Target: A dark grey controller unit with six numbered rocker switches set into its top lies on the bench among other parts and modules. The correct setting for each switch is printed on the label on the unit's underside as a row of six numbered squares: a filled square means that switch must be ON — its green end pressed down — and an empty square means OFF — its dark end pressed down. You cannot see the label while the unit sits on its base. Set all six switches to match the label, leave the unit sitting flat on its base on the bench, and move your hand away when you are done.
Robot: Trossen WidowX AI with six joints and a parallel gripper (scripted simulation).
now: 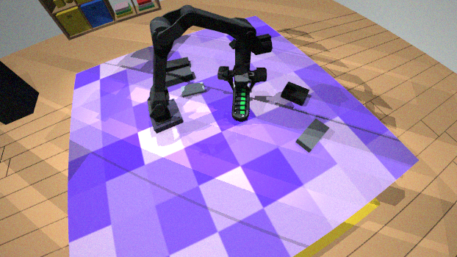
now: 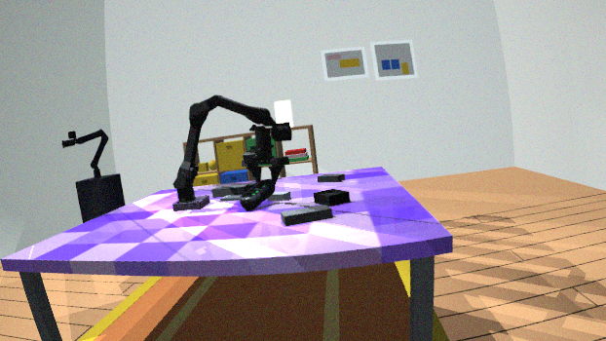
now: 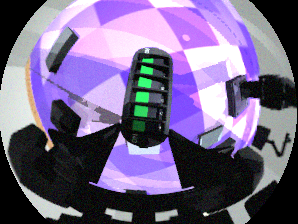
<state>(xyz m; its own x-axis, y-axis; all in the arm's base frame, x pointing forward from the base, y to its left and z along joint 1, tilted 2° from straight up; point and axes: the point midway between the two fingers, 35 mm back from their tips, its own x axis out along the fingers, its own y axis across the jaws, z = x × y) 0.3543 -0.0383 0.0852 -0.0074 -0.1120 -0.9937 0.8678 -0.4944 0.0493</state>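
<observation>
The dark grey controller unit (image 1: 241, 107) (image 2: 250, 201) (image 3: 165, 92) is between my fingertips, its switches facing up. My gripper (image 1: 242, 89) (image 2: 265, 184) (image 3: 144, 129) is shut on its sides near one end. In the exterior view the unit looks tilted, its gripped end higher and its free end low over the bench (image 1: 220, 187) (image 2: 195, 267). Whether that free end touches the bench is unclear. Green shows in a column of several switches on the left in the wrist view; the exact settings are hard to read. The underside label is hidden.
A black box (image 1: 294, 93) (image 2: 331, 197) (image 3: 65, 116) and a grey block (image 1: 312, 135) (image 2: 307, 215) (image 3: 62, 49) lie beyond the unit. A pale flat module (image 1: 193, 89) and dark grey modules (image 1: 178, 76) lie near the arm's base. Another flat block (image 2: 331, 178) lies at the back.
</observation>
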